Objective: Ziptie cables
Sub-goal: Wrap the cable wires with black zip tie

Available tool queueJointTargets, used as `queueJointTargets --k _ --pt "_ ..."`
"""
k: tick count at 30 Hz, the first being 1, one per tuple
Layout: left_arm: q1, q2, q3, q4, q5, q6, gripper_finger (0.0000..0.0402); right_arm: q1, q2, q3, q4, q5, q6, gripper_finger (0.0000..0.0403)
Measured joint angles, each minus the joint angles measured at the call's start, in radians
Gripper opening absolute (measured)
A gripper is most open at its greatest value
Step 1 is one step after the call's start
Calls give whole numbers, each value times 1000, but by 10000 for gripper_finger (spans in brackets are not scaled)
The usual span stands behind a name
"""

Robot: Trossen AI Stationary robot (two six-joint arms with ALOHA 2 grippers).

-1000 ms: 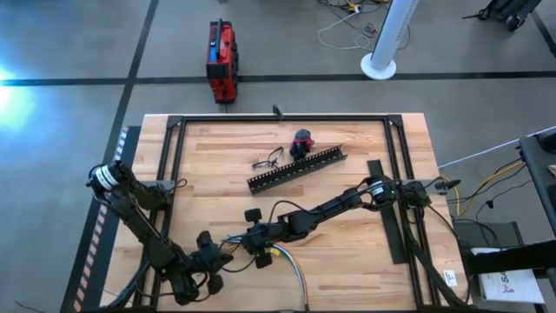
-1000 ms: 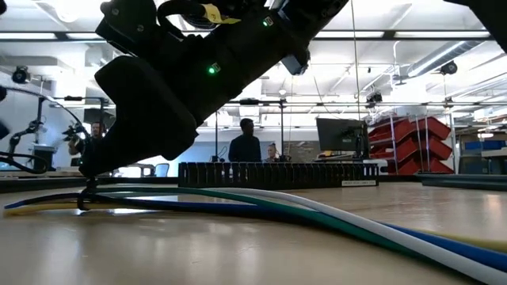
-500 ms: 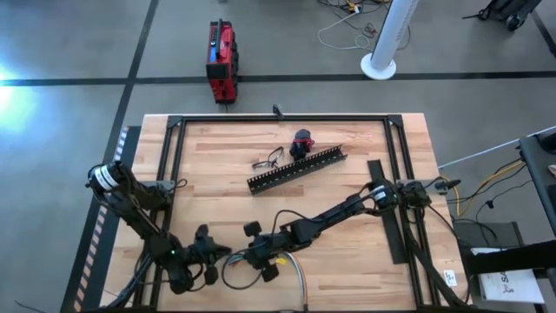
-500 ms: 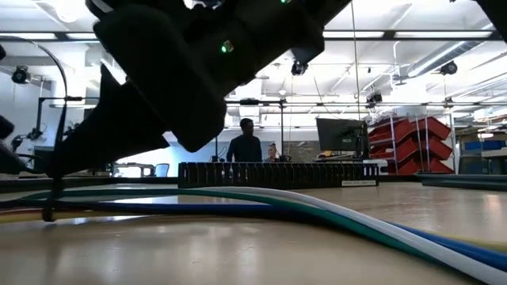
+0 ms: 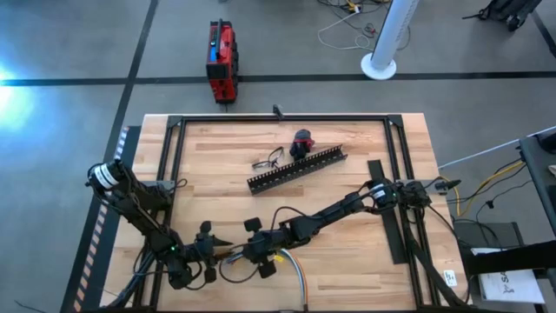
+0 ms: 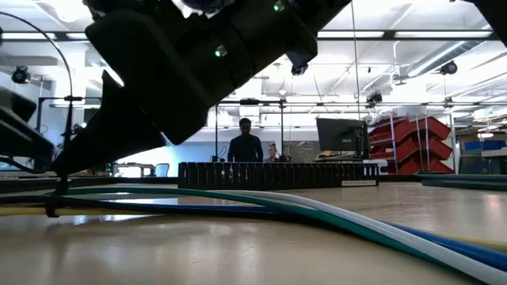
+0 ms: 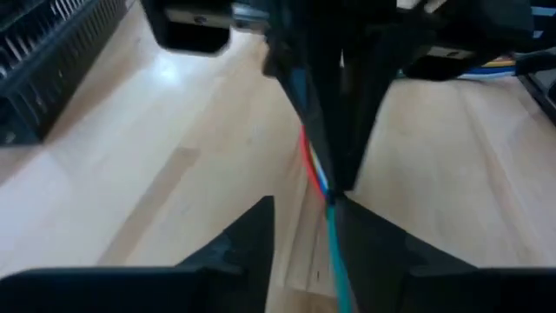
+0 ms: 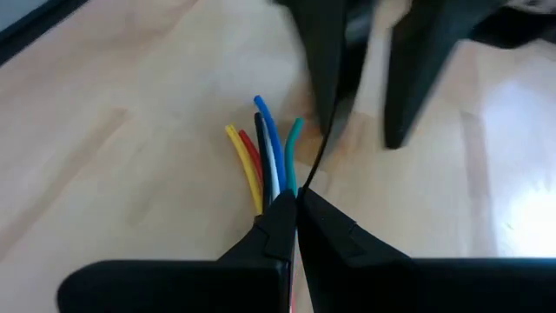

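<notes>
Two grippers meet at the near left of the pale wooden table [image 5: 347, 252], tips almost touching. My right gripper [image 8: 291, 209] has its dark fingers pressed together, pinching a thin black ziptie strip that runs up past the tips, with the loose bundle of thin coloured cables [image 8: 269, 161] passing beneath. My left gripper [image 7: 304, 213] faces it with fingers spread a little, the red, blue and green wires passing between them; I can't tell whether they touch.

Risks, as I judge them: the left claw is only partly parted, so it could snag the wire ends or knock the ziptie loose from the bundle. If the right pinch slips, the hold on the ziptie strip is lost.

Hard to read: the ziptie head; its loop shows around the cables just below the fingertips. From above both tips merge into dark clutter. The table-level camera is partly blocked by an arm; the cables trailing along the wood show clearly there.
</notes>
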Motion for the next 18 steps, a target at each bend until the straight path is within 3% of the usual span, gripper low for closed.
queueJointTargets --k 3,7,12,18 --pt "6 32 -1 11 40 -31 138 -8 0 7 0 3 29 0" --pt "7 89 17 95 19 -24 149 -10 0 20 0 1 57 0" --pt "10 161 47 105 -72 -22 138 -11 0 25 -1 -3 57 0" --pt "13 189 83 118 -84 -18 117 -11 0 25 -13 -7 70 0"
